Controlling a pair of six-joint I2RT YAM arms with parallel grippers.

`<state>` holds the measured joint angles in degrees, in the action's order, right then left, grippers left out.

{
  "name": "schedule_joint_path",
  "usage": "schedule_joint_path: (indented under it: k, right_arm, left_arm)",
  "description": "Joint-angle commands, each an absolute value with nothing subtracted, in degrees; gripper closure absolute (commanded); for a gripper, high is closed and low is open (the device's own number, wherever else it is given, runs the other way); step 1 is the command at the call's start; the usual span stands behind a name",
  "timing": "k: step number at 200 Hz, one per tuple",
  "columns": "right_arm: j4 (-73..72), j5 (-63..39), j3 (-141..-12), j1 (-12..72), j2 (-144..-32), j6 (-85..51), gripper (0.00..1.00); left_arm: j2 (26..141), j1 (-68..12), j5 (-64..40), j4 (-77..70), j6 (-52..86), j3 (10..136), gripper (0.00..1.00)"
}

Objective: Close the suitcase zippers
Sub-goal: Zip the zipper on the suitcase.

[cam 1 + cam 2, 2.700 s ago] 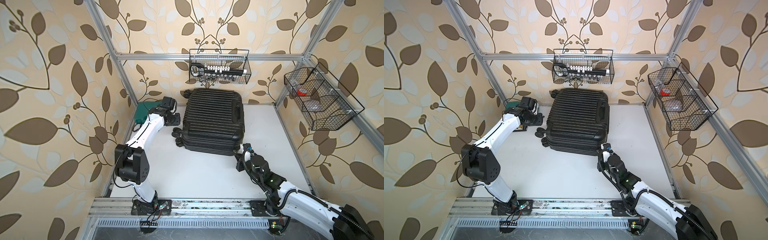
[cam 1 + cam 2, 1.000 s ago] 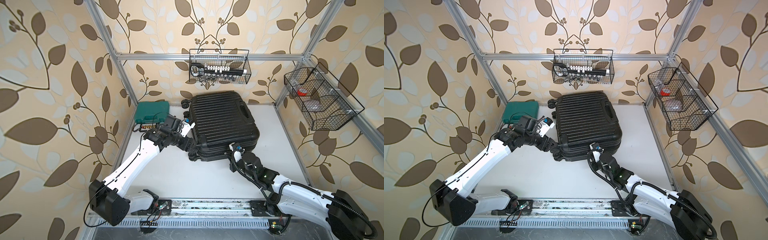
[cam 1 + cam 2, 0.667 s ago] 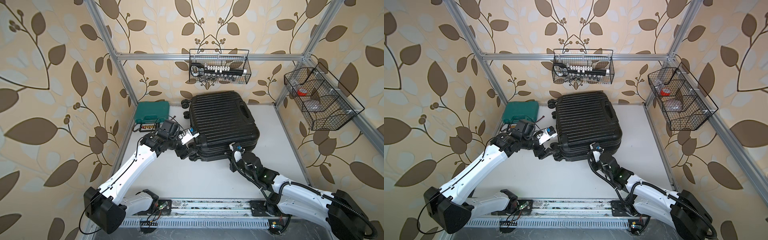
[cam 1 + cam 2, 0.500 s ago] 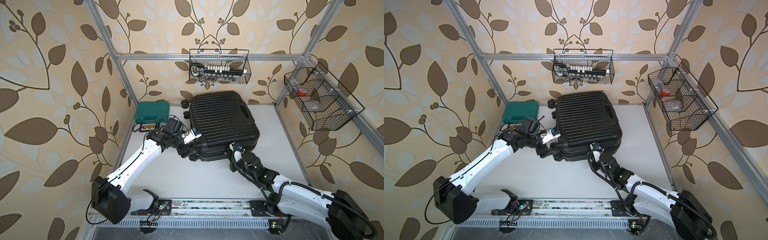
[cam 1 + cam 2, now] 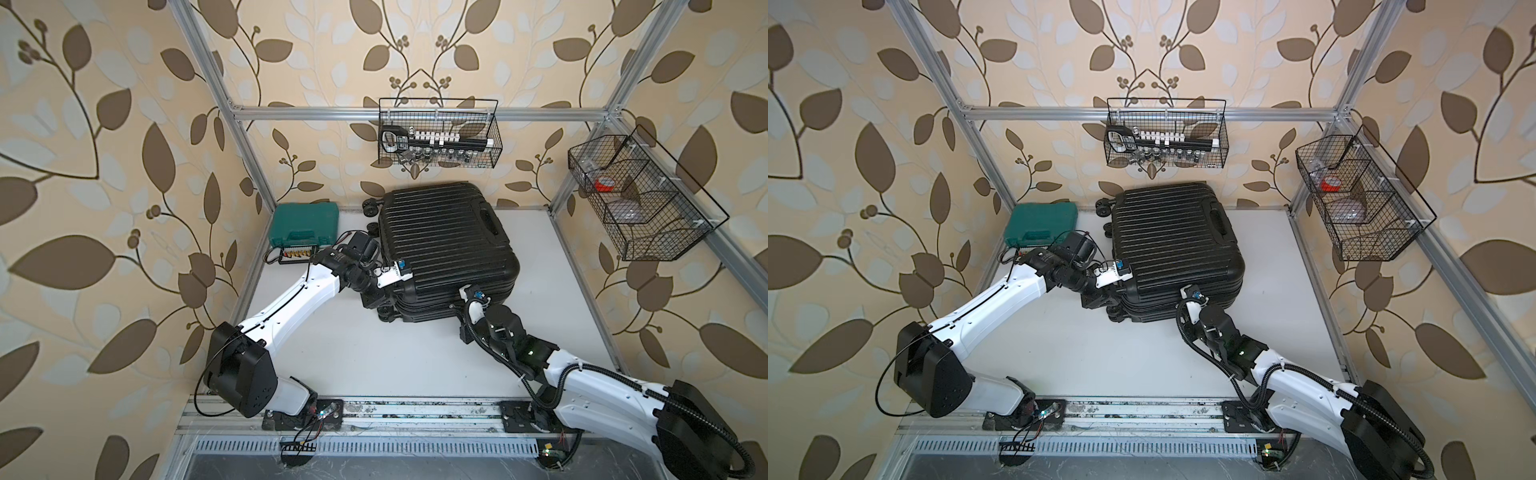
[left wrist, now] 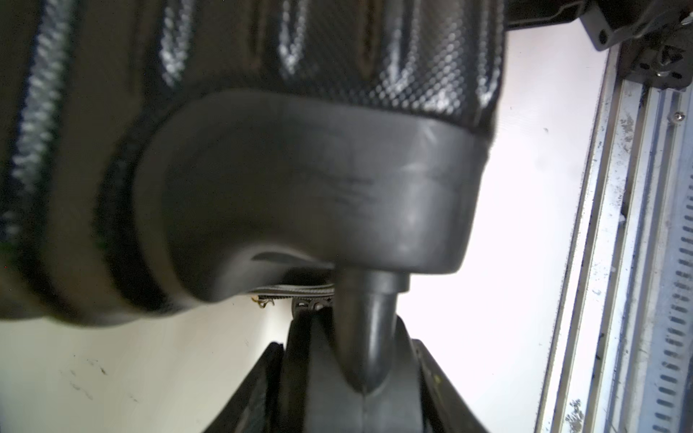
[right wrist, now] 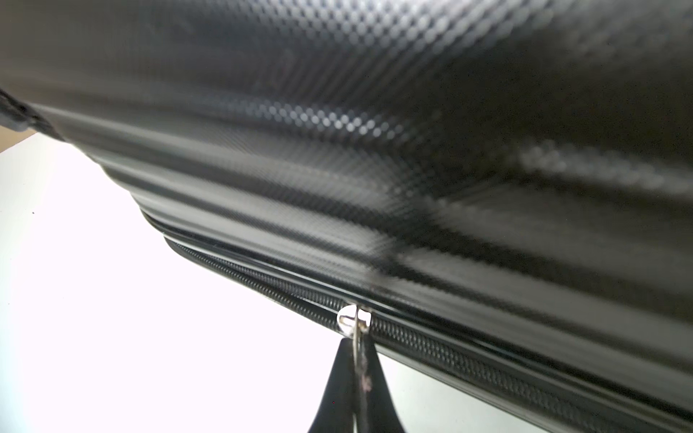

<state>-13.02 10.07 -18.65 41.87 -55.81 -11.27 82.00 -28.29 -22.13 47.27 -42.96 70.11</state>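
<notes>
- The white surface [image 5: 395, 365] carries the suitcase [image 5: 444, 241]. It lies flat toward the back, turned at an angle. Both top views show its ribbed lid down on the lower shell, so that part is done.
- A green tool case [image 5: 305, 224] sits in the back left corner, apart from the suitcase and no part of this job.
- My left gripper [image 5: 376, 297] is at the suitcase's near left corner. Only the left wrist view shows why: the post of a caster stands between the jaws. They sit close on either side of it, but I cannot tell whether they are squeezing it.
- My right gripper [image 5: 466, 291] is at the suitcase's near edge, toward the right corner, with its jaws pressed together. In the top views it looks merely parked against the shell. The right wrist view shows it pinching the metal zipper pull [image 7: 358, 337].
- The zipper track [image 7: 468, 356] runs along the seam just under the lid. The top views do not resolve it at all.
- I judge the job partway done. One slider [image 7: 354, 318] sits mid-run on this edge with track stretching off both ways, so there is pulling left to do. Which stretch is already meshed is too blurred to say, and I see no second pull in any view.
</notes>
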Motion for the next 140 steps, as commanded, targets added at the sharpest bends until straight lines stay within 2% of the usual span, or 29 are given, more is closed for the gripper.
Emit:
schedule_joint_path:
  k: [1,13,60,140]
  right_arm:
    - [-15.85,9.81,-18.46,41.57,-54.48,-10.17,1.0]
    - [-16.34,8.23,-18.28,41.57,-54.16,-9.46,1.0]
    - [-18.16,0.89,-17.24,41.74,-53.15,-7.71,1.0]
    - [-21.48,-2.73,-17.7,45.78,-54.72,-5.62,1.0]
  left_arm:
    - [81.37,-29.76,-22.46,46.51,-40.42,71.3,0.59]
    - [80.45,-30.82,-21.86,45.21,-38.78,70.67,0.64]
    - [77.73,-32.84,-24.45,34.23,-28.95,67.46,0.61]
    - [80.18,-39.71,-19.75,29.29,-14.79,68.78,0.66]
